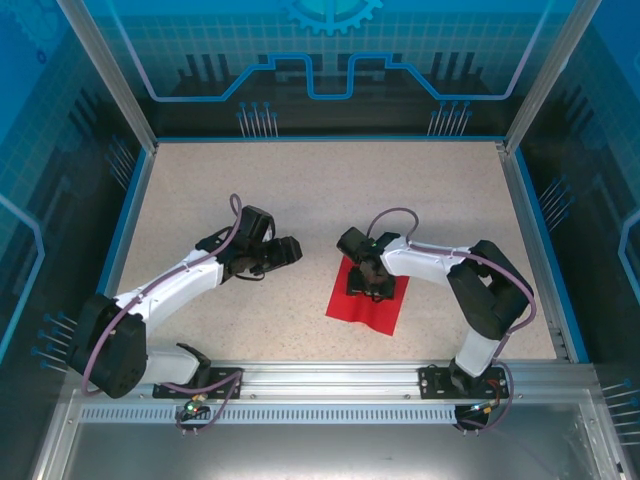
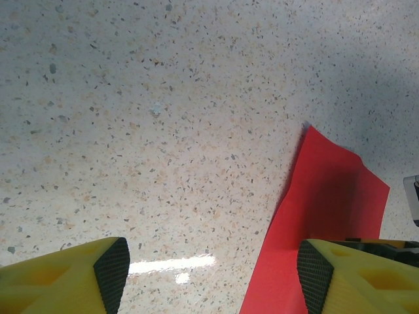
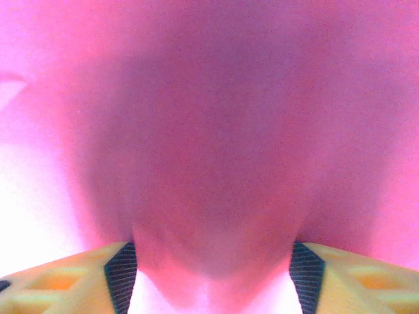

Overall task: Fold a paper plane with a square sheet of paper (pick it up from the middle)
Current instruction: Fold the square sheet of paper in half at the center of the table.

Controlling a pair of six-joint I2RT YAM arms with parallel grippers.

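Evidently the pick-up from the middle is the step in hand. The square sheet of paper (image 1: 358,312) lies on the table (image 1: 300,190) with no fold that I can make out. The right pincer (image 1: 373,284) is planted on the sheet's far-middle part, so low that its wrist camera gets red blur right up against the lens. Its pads (image 3: 122,275) stand apart, and paper seems to swell into the gap between them. I judge this placement is meant to bunch a ridge at the sheet's centre for nipping, but no clamp shows yet. The left pincer (image 1: 287,250) hovers near the sheet's left edge over bare table, jaws apart and holding nothing. It is probably posted there to take the sheet's lifted side.
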